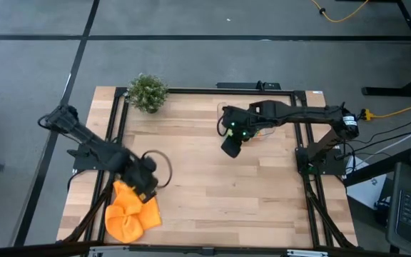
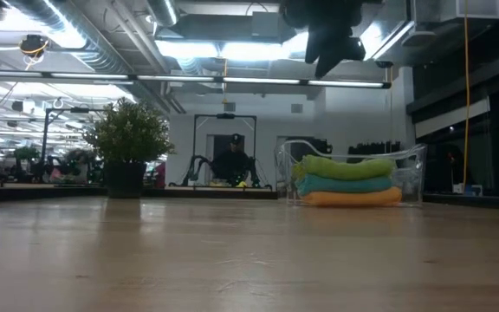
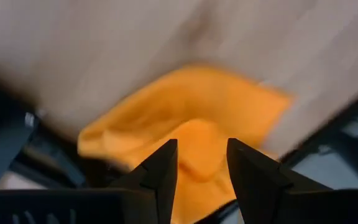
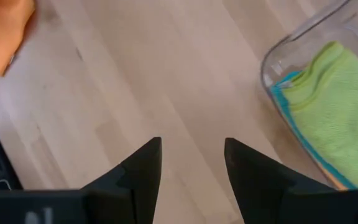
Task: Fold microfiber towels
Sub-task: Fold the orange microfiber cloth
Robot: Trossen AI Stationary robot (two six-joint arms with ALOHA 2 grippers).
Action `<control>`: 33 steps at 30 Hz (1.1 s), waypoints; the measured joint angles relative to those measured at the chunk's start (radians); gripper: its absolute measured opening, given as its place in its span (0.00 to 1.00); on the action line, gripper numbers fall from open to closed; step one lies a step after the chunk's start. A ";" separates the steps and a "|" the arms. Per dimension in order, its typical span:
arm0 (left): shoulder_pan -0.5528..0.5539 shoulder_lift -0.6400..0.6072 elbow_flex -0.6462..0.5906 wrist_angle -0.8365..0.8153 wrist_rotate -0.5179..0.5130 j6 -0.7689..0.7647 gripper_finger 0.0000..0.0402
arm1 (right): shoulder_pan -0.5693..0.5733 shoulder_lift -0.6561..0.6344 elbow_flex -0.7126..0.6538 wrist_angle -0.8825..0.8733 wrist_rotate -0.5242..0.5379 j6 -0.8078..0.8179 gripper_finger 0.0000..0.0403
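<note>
A crumpled orange microfiber towel (image 1: 128,214) (image 3: 191,106) lies on the table at its near left corner. My left gripper (image 1: 147,187) (image 3: 202,144) hovers open just above the towel's far edge, pointing down, with nothing between its fingers. A clear tub (image 2: 286,169) (image 4: 272,59) stands at the far right and holds a folded green towel (image 2: 345,166) on a teal one (image 2: 345,184) on an orange one (image 2: 349,198). My right gripper (image 1: 230,148) (image 4: 192,144) hangs open high above the table beside the tub.
A small potted plant (image 1: 147,93) (image 2: 128,139) stands at the far left of the table. Black frame rails (image 1: 120,135) run along the left and right sides. The bare wooden middle of the table (image 1: 212,193) lies between the two arms.
</note>
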 joint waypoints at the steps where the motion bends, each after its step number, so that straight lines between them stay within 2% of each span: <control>1: -0.022 0.000 -0.041 0.013 0.012 -0.030 0.33 | 0.007 0.000 0.000 0.000 0.000 0.001 0.44; 6: -0.113 0.001 -0.206 0.077 0.035 -0.197 0.33 | 0.038 0.000 0.000 0.025 0.000 0.000 0.44; 9: -0.145 0.001 -0.260 0.178 0.095 -0.274 0.33 | 0.050 0.000 0.000 0.024 0.001 0.003 0.44; 11: -0.167 0.001 -0.280 0.261 0.091 -0.309 0.33 | 0.058 0.000 0.000 0.025 0.001 0.003 0.44; 15: -0.196 0.001 -0.288 0.411 0.066 -0.375 0.33 | 0.064 0.000 0.000 0.028 0.001 0.003 0.44; 20: -0.235 0.011 -0.288 0.454 0.057 -0.501 0.33 | 0.063 0.000 0.000 0.059 0.003 -0.001 0.44; 27: -0.292 0.054 -0.288 0.547 0.066 -0.573 0.33 | 0.064 0.000 -0.001 0.069 0.003 -0.032 0.44; 33: -0.321 0.071 -0.288 0.611 0.041 -0.575 0.33 | 0.064 0.000 -0.001 0.068 0.002 -0.082 0.44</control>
